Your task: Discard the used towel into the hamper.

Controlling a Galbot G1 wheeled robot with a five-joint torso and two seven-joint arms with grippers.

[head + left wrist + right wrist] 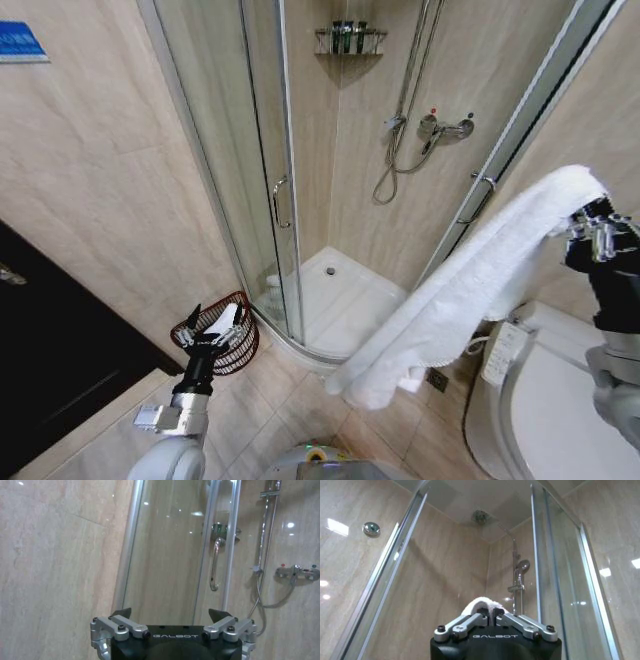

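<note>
Beige tiled walls and a glass shower cabin (300,200) form the setting. A white towel (470,285) is pinched at its upper end between the closed jaws of the right gripper (490,612) and hangs down and away from them. The left gripper (213,327) is held low with jaws spread wide; the hamper (238,345) stands just beyond them on the floor.

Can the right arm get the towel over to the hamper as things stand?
Probably yes: the right end effector holds the towel raised, with open floor across to the hamper; only the left end effector, poised over the hamper, may crowd it.
</note>
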